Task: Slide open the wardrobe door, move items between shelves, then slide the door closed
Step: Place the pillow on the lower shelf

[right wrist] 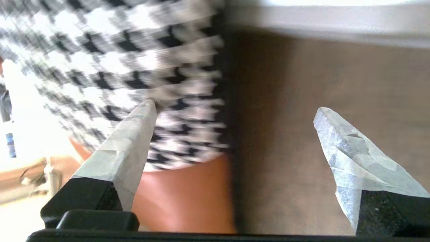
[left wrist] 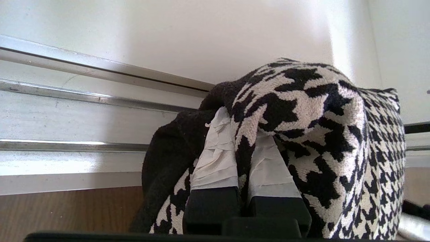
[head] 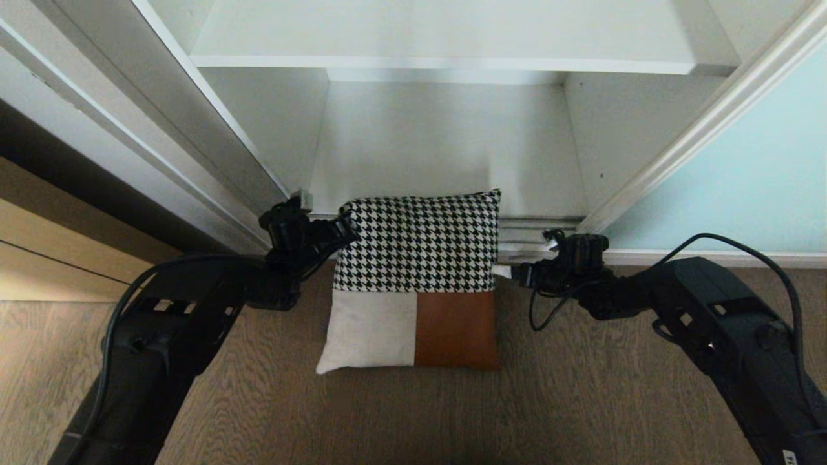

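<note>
A patchwork cushion (head: 417, 278) of houndstooth, beige and rust lies on the wood floor (head: 581, 407), its top edge over the wardrobe's door track. The left claw (left wrist: 243, 161) is clenched on the cushion's upper left corner. The right claw (right wrist: 235, 134) stands released beside its right edge. Above, a white shelf (head: 446, 62) spans the wardrobe.

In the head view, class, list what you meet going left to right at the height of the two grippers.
Left gripper, shut on the cushion's corner → cushion with houndstooth, beige and rust patches → right gripper, open beside the cushion's edge → pale aqua sliding door.
</note>
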